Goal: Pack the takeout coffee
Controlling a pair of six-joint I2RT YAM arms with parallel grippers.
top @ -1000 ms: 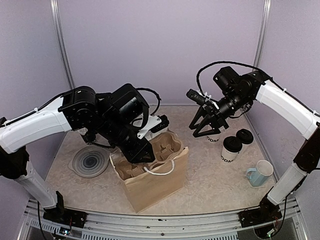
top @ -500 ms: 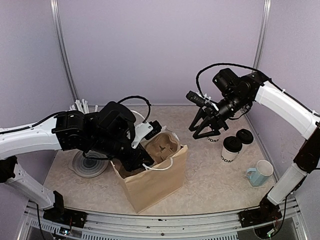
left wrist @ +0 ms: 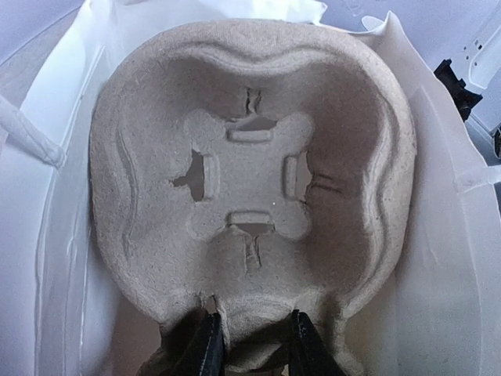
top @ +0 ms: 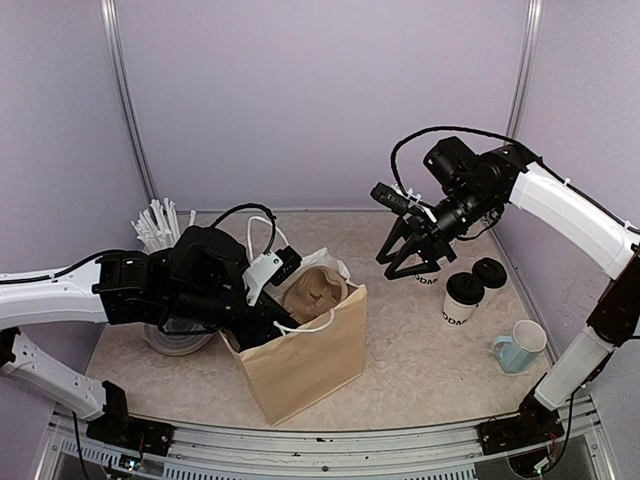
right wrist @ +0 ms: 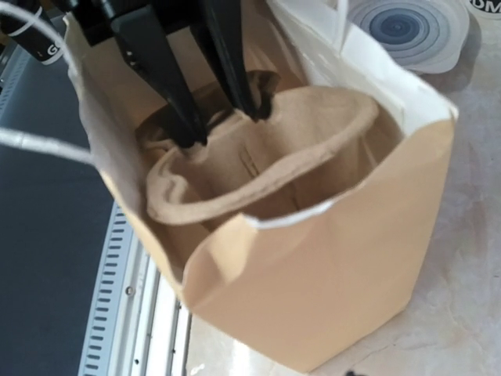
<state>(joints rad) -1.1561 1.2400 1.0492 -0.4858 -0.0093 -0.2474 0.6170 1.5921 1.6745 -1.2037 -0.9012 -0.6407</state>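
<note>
Brown paper bag (top: 305, 355) in the middle of the table (top: 420, 375), with the left arm (top: 60, 295) reaching into it. Can anyone make out what's going on inside? — kev

Yeah, the wrist view is pretty clear. There's a grey pulp cup carrier (left wrist: 250, 149) tipped up on edge inside the bag, hollow side facing the camera. The left jaws are nearly closed and pinch the carrier's narrow middle bridge, with a fingertip (left wrist: 210, 352) on each side of it. From above you can see the carrier right at the bag's mouth. — mo

And the coffee cups? — kev

Out on the table, off to the right of the bag. They're both white with black lids and standing upright. The front cup (top: 463, 300) and back cup (top: 489, 272) are just beside each other, maybe touching, can't tell. A light blue mug (top: 520, 348) sits further right and closer to the front edge. — mo

Right arm doing anything? — kev

The right jaws hang in the air between the bag and the cups, tilted down toward the bag. The fingers stand well apart, and nothing shows between them in that arm's own camera.

A lettered white patch (top: 428, 281) peeks out just under them, too hidden to say what it is. On the bag's other side there's a round ringed dish (right wrist: 411, 27), with a bundle of white sticks (top: 155, 225) behind it. — mo
</note>
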